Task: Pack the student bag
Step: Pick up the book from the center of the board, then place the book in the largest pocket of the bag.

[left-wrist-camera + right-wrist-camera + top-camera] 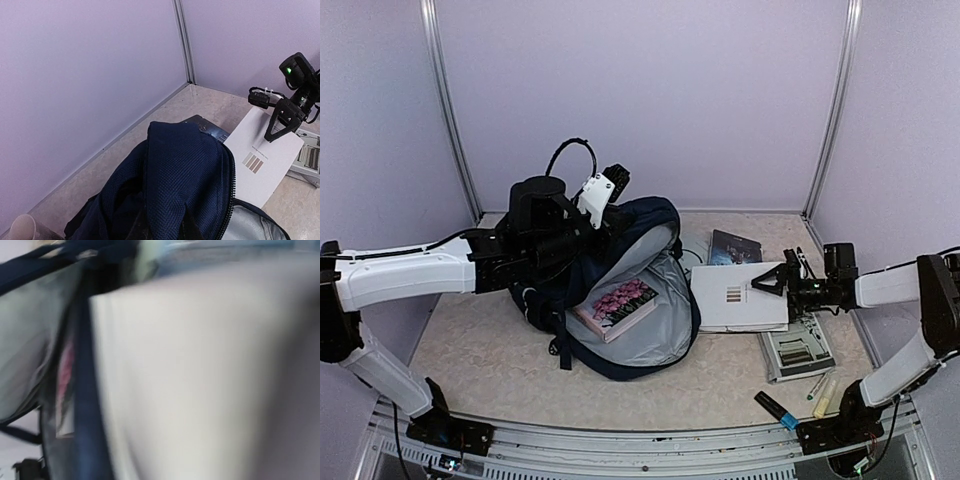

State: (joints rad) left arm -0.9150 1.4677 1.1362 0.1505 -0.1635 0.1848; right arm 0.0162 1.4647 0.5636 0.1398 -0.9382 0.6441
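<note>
From above, the bag [655, 230] lies open in the middle of the table, its mouth facing the front. A pink book [620, 305] is already inside, on the grey lining. The left pincer [615, 185] is squeezed shut on the top edge of the bag and holds it up, so the mouth gapes. The right pincer [767, 280] is wide open and holds nothing. It hangs over the right side of a white book [730, 300] that lies just beside the bag's mouth. A dark book [733, 246] and some pens [777, 409] wait nearby.

From the left wrist, the blue top of the bag fills the bottom of the view. The white book sits past it, with the open right pincer right above it.

From the right wrist, all is blurry. A big white shape is very close, with the bag's dark edge to its left.

I think the white book is next to go in. The right pincer needs to go down, close on the book's edge, then slide it into the open mouth.
</note>
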